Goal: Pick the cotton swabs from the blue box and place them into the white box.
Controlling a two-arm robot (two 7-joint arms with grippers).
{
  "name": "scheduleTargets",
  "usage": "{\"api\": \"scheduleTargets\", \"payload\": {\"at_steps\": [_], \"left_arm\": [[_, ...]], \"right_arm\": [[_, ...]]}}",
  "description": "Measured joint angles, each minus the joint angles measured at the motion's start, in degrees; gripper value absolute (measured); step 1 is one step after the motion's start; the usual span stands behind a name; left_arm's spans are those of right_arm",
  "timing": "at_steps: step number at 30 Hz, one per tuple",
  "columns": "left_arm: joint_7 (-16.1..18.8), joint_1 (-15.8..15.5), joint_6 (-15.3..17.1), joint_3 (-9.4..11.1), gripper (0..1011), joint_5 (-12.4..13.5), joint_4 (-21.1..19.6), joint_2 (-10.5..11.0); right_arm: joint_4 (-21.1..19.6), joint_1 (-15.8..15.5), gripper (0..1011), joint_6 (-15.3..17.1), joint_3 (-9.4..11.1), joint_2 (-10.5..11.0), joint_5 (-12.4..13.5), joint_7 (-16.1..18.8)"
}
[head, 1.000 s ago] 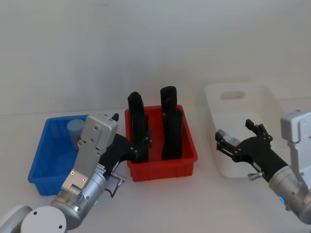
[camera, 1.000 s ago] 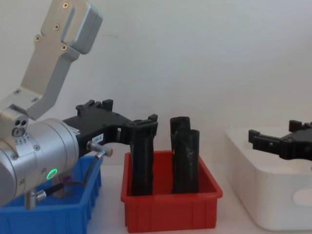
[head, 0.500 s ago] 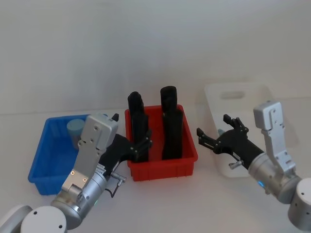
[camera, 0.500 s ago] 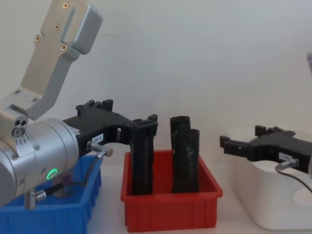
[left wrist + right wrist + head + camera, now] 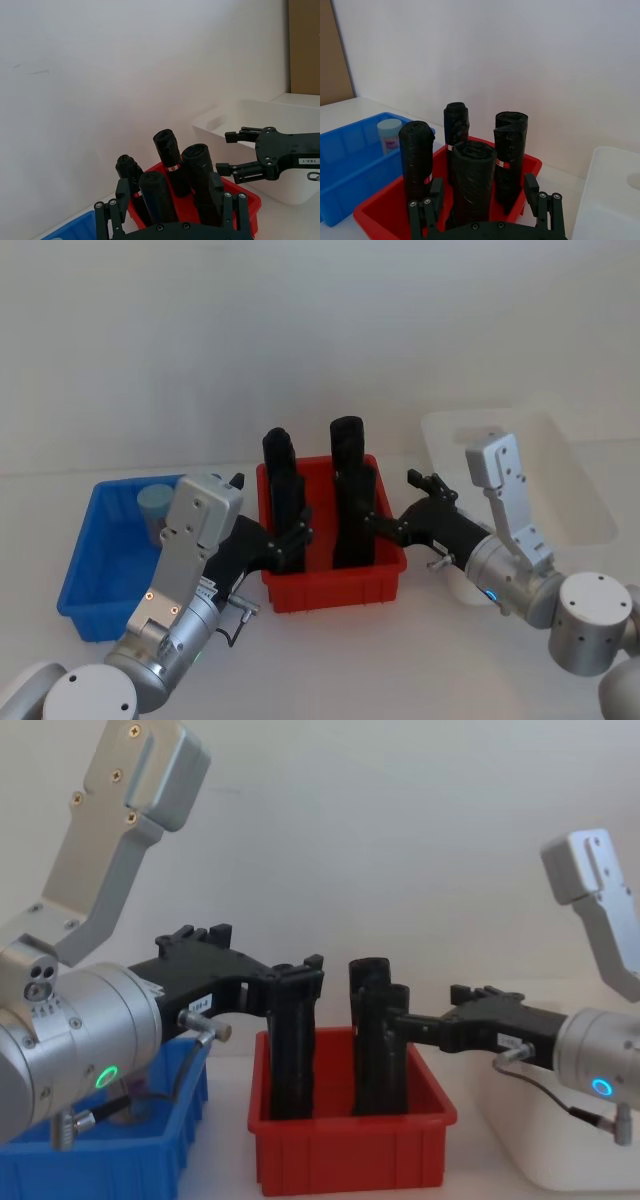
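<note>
One jar of cotton swabs [image 5: 156, 502] is seen standing upright in the far part of the blue box [image 5: 88, 585], near its back wall; in the right wrist view the pale lid and the coloured label are shown clearly. It is not touched by any gripper. No other jar can be made out in the blue box, but part of its floor is hidden behind the left arm. The white box [image 5: 575, 490] is placed at the right end of the worktop [image 5: 330, 660], and what lies inside it cannot be judged, because its interior is pale and partly covered by the right arm.

Between the two boxes a red bin [image 5: 335, 585] with tall black blocks [image 5: 350, 495] is set. The left gripper [image 5: 292, 540] is held at the left rim of this bin, released and empty, just beside one block. The right gripper [image 5: 392, 525] is stretched from the white box side toward the red bin, also released, with nothing between its fingers.

At least one jar is therefore judged to be left to move. The grasp is not yet made, and the right gripper is reaching for a black block in the red bin; the placing of the jar into the white box remains to be done.
</note>
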Motion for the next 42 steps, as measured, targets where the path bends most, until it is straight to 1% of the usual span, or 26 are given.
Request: {"api": "scheduleTargets", "payload": {"at_steps": [1,3,4,9,10,11,13,16,17,19,22,23,24,26,27,29,31,32,33,34,35,36,37,38,39,42], "left_arm": [[0.0,0.0,0.0,0.0,1004,0.0,0.0,0.0],[0.0,0.0,0.0,0.0,1004,0.0,0.0,0.0],[0.0,0.0,0.0,0.0,1004,0.0,0.0,0.0],[0.0,0.0,0.0,0.0,1004,0.0,0.0,0.0],[0.0,0.0,0.0,0.0,1004,0.0,0.0,0.0],[0.0,0.0,0.0,0.0,1004,0.0,0.0,0.0],[0.0,0.0,0.0,0.0,1004,0.0,0.0,0.0],[0.0,0.0,0.0,0.0,1004,0.0,0.0,0.0],[0.01,0.0,0.0,0.0,1004,0.0,0.0,0.0],[0.0,0.0,0.0,0.0,1004,0.0,0.0,0.0],[0.0,0.0,0.0,0.0,1004,0.0,0.0,0.0],[0.0,0.0,0.0,0.0,1004,0.0,0.0,0.0],[0.01,0.0,0.0,0.0,1004,0.0,0.0,0.0],[0.01,0.0,0.0,0.0,1004,0.0,0.0,0.0],[0.01,0.0,0.0,0.0,1004,0.0,0.0,0.0],[0.01,0.0,0.0,0.0,1004,0.0,0.0,0.0],[0.0,0.0,0.0,0.0,1004,0.0,0.0,0.0],[0.01,0.0,0.0,0.0,1004,0.0,0.0,0.0],[0.0,0.0,0.0,0.0,1004,0.0,0.0,0.0],[0.01,0.0,0.0,0.0,1004,0.0,0.0,0.0],[0.01,0.0,0.0,0.0,1004,0.0,0.0,0.0],[0.0,0.0,0.0,0.0,1004,0.0,0.0,0.0],[0.0,0.0,0.0,0.0,1004,0.0,0.0,0.0],[0.01,0.0,0.0,0.0,1004,0.0,0.0,0.0],[0.0,0.0,0.0,0.0,1004,0.0,0.0,0.0],[0.0,0.0,0.0,0.0,1004,0.0,0.0,0.0]], "right_arm": [[1.78,0.95,1002,-0.45,-0.21,-0.43,-0.13,0.54],[3.25,1.89,1002,-0.95,-0.38,-0.83,-0.27,1.1],[4.74,2.8,1002,-1.39,-0.55,-1.24,-0.38,1.54],[9.66,5.73,1002,-2.79,-1.03,-2.52,-0.7,2.61],[10.15,6.01,1002,-3.05,-1.08,-2.65,-0.75,2.77],[11.91,7.0,1002,-3.58,-1.24,-3.08,-0.84,3.09],[13.4,7.85,1001,-4.03,-1.36,-3.45,-0.89,3.34],[17.44,10.1,1002,-5.41,-1.67,-4.4,-1.05,3.9],[17.44,10.1,1002,-5.41,-1.67,-4.4,-1.05,3.9],[20.52,11.74,1002,-6.44,-1.87,-5.11,-1.16,4.16],[23.06,13.11,1002,-7.29,-2.01,-5.68,-1.22,4.32],[24.84,14.04,972,-7.94,-2.11,-6.06,-1.25,4.47],[24.84,14.04,972,-7.94,-2.11,-6.06,-1.25,4.47],[27.75,15.6,921,-9.02,-2.26,-6.71,-1.27,4.81],[28.43,15.96,886,-9.2,-2.3,-6.85,-1.28,4.87],[30.05,16.79,861,-9.79,-2.35,-7.19,-1.28,5.08],[32.04,17.84,783,-10.61,-2.42,-7.61,-1.29,5.37],[32.66,18.15,783,-10.86,-2.43,-7.74,-1.29,5.44],[33.25,18.46,746,-11.12,-2.45,-7.86,-1.29,5.52],[34.6,19.14,687,-11.61,-2.47,-8.14,-1.29,5.67],[35.11,19.42,687,-11.93,-2.47,-8.24,-1.29,5.76],[36.19,19.96,629,-12.38,-2.47,-8.47,-1.28,5.87],[36.58,20.18,589,-12.59,-2.47,-8.56,-1.27,5.93],[36.98,20.39,589,-12.81,-2.46,-8.64,-1.25,5.99],[37.61,20.75,545,-13.14,-2.42,-8.76,-1.22,6.09],[38.24,21.17,512,-13.57,-2.31,-8.89,-1.12,6.24]]}}
